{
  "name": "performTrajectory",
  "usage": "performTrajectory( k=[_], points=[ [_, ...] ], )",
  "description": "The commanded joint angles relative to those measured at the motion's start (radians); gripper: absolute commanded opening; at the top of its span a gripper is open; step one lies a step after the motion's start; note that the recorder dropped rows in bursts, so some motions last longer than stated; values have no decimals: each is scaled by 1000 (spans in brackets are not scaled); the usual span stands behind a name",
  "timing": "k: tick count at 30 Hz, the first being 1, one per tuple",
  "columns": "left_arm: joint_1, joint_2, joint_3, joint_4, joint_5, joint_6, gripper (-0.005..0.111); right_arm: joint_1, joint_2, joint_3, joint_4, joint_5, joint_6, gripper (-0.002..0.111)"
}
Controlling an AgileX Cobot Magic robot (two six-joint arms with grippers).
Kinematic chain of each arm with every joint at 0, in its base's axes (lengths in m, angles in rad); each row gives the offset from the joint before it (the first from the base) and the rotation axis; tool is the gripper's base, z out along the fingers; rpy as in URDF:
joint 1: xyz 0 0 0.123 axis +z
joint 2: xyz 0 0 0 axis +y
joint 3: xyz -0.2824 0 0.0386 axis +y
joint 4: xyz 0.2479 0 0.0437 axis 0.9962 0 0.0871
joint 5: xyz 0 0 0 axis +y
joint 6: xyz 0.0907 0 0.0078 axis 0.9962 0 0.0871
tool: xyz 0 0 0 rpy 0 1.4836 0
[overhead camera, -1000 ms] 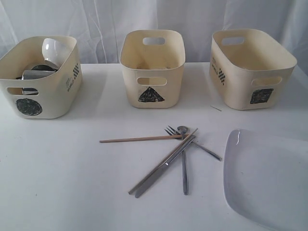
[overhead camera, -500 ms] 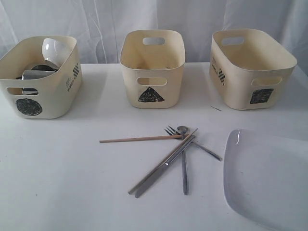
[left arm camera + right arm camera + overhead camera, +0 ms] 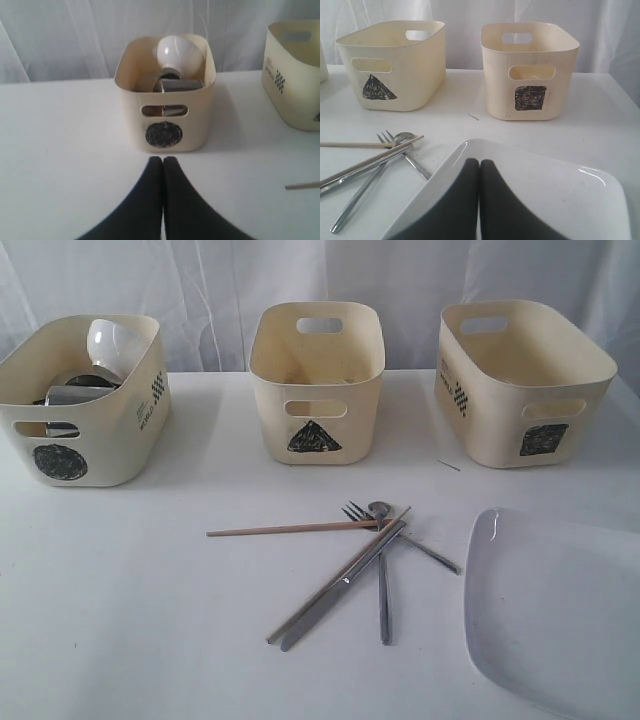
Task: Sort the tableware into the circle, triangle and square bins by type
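Three cream bins stand in a row at the back: circle [image 3: 110, 440], triangle [image 3: 360, 410] and square [image 3: 500, 420]. In the circle bin lie a white bowl [image 3: 112, 343] and a steel mug [image 3: 72, 395]. On the table lie two wooden chopsticks [image 3: 290, 529], a metal knife [image 3: 335, 585], a fork [image 3: 405, 540] and a spoon [image 3: 383, 585], crossing one another. The white square plate [image 3: 560, 610] sits at the front right. My left gripper [image 3: 163, 159] is shut and empty, facing the circle bin [image 3: 130, 120]. My right gripper [image 3: 479, 161] is shut and empty over the plate [image 3: 555, 190].
White curtains hang behind the bins. A thin dark sliver [image 3: 448, 465] lies on the table between the triangle and square bins. Neither arm shows in the exterior view. The plate runs past the front right edge of that view.
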Motion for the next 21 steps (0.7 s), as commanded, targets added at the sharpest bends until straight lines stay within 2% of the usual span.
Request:
performTrajectory(
  k=[1, 7, 9, 21],
  points=[
    [-1, -68, 187, -8, -267, 34, 0, 3, -3, 5, 0, -8, 1, 0],
    [-1, -140, 320, -8, -330, 34, 0, 3, -3, 5, 0, -8, 1, 0],
    [-1, -166, 326, -8, -347, 34, 0, 3, -3, 5, 0, -8, 1, 0],
    [-1, -306, 326, -5, -94, 88, 0, 3, -3, 5, 0, -8, 1, 0]
  ],
)
